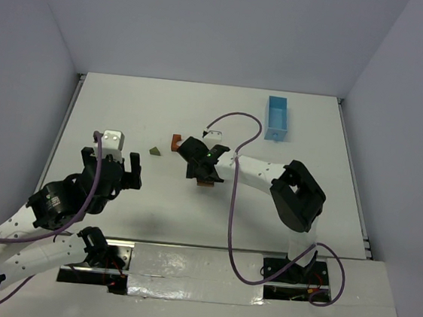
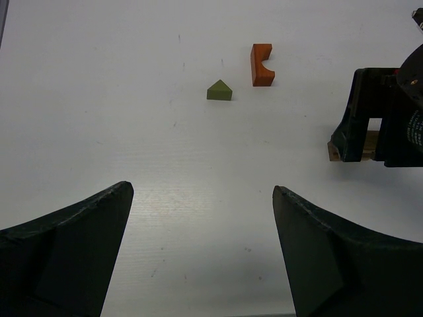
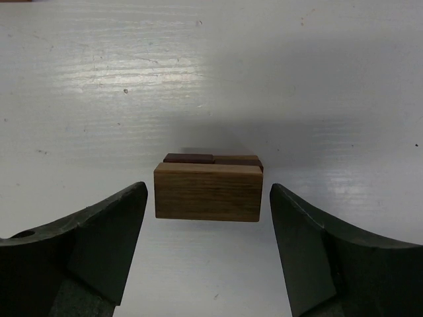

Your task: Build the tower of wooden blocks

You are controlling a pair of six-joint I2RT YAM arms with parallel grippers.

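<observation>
Three pale grey walls (image 1: 210, 30) close the white tabletop (image 1: 153, 205) at the back and at both sides. The surface is slightly glossy, and the wrist views show small dark specks and fine streaks on it. The tower is only a low stack (image 3: 208, 191) near the middle of the tabletop: one light brown block in front, with two darker reddish blocks just behind its far edge. Whether they lie under it or beside it, I cannot tell. The right gripper (image 3: 208, 198) hangs over this stack with its jaws apart, one at each side of the light block, and a gap shows on both sides, so it grips nothing. The orange arch (image 1: 175, 142) lies on its side just left of that gripper, and the green triangle (image 1: 155, 150) is near it, further left; the two do not touch. The left gripper (image 2: 201, 198) is wide open and empty above bare tabletop, left of the triangle. A blue tray (image 1: 277, 117) sits at the far right, well apart from the blocks. A purple cable (image 1: 230, 229) loops over the right arm.
</observation>
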